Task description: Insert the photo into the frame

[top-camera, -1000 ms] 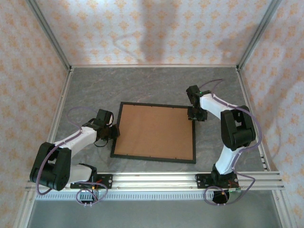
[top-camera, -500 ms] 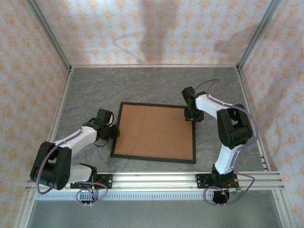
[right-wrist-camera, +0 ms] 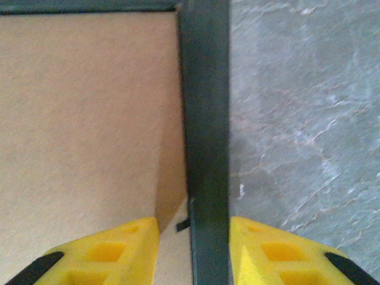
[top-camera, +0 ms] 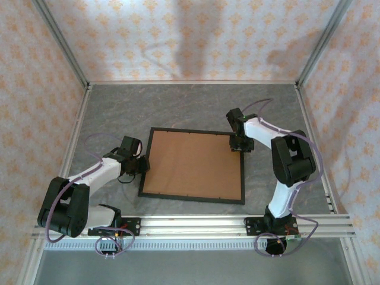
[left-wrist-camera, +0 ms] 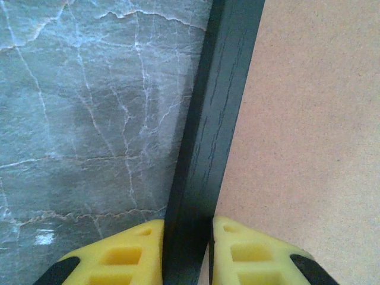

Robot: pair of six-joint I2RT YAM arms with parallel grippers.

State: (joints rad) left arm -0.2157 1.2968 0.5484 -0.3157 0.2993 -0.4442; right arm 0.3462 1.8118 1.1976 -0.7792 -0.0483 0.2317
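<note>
The black frame point(top-camera: 190, 198) lies flat on the table with a brown backing board point(top-camera: 193, 165) inside it. My left gripper point(top-camera: 144, 165) is at the frame's left side, shut on that rail point(left-wrist-camera: 214, 119), with a yellow pad tight against each face. My right gripper point(top-camera: 239, 145) is near the far right corner and straddles the right rail point(right-wrist-camera: 205, 107). It is open: the right pad is at the rail's outer face, while the left pad stands off it above the board point(right-wrist-camera: 89, 107). The board's edge lies flat there, with a shadow across it and a small dark tab. The photo is hidden.
The grey marbled table point(top-camera: 190, 107) is bare behind the frame and to its sides. Aluminium posts and patterned walls enclose it. A metal rail point(top-camera: 196, 224) carries the arm bases at the near edge.
My right gripper has shifted a little left at the frame's far right corner. The left arm and the frame have not moved.
</note>
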